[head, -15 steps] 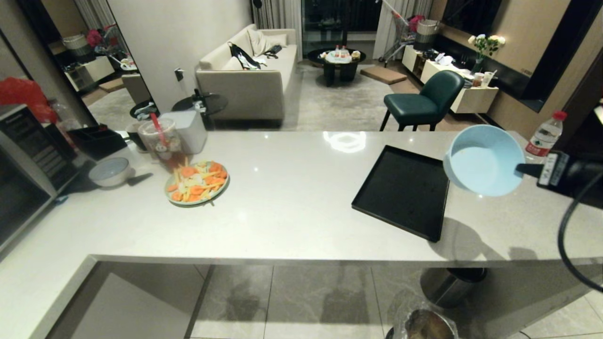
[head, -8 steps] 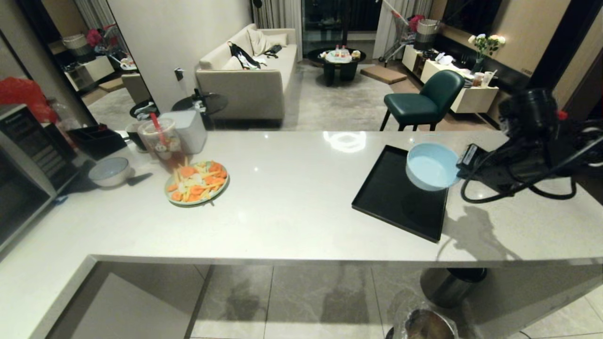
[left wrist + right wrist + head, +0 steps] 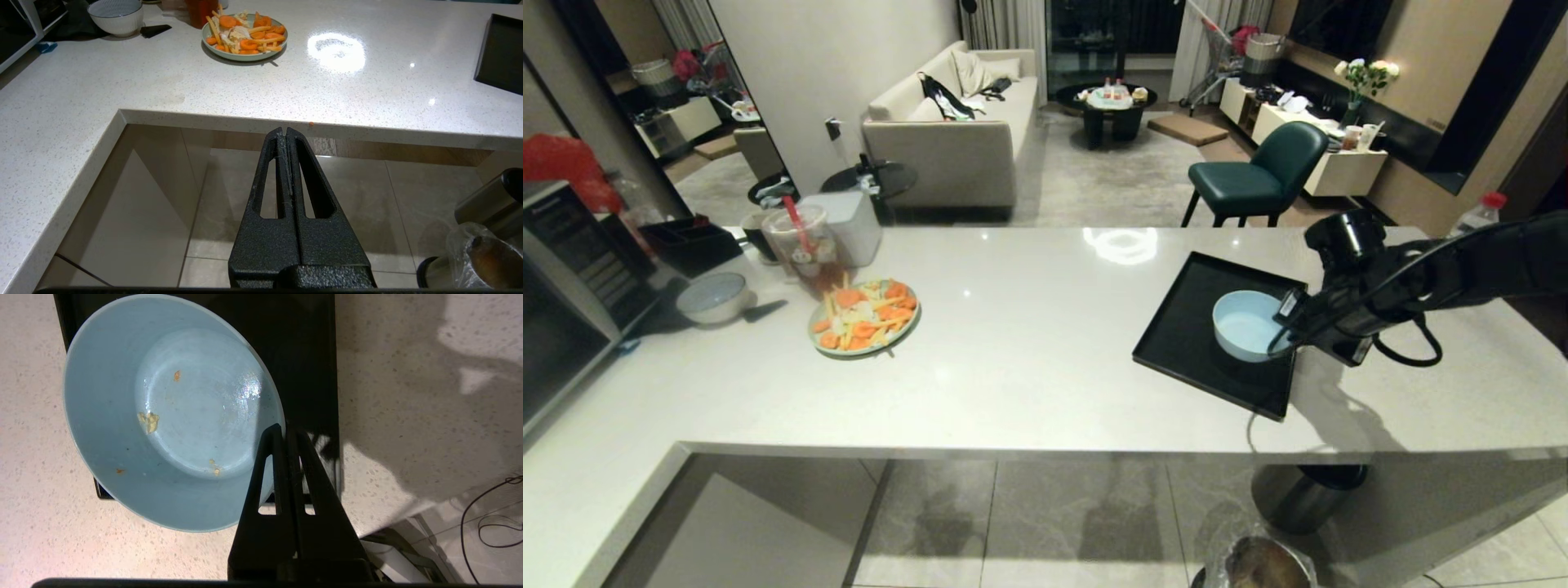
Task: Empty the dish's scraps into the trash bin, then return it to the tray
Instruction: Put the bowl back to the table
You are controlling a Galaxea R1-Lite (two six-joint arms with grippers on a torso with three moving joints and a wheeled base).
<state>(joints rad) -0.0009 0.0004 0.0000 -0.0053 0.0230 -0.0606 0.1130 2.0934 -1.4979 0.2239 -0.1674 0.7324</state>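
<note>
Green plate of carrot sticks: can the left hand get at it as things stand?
Probably yes. The left hand, shut and empty, hangs below the counter edge; the green plate sits across bare counter, nothing between, but it must rise first.

The flat black rectangular tray (image 3: 1217,343) lies on the right of the speckled stone worktop (image 3: 1029,359), with the small round light-blue bowl (image 3: 1245,325) over its right part. The wide green plate of carrot sticks (image 3: 864,317) sits far left, the grey-white bowl (image 3: 712,297) farther left.
</note>
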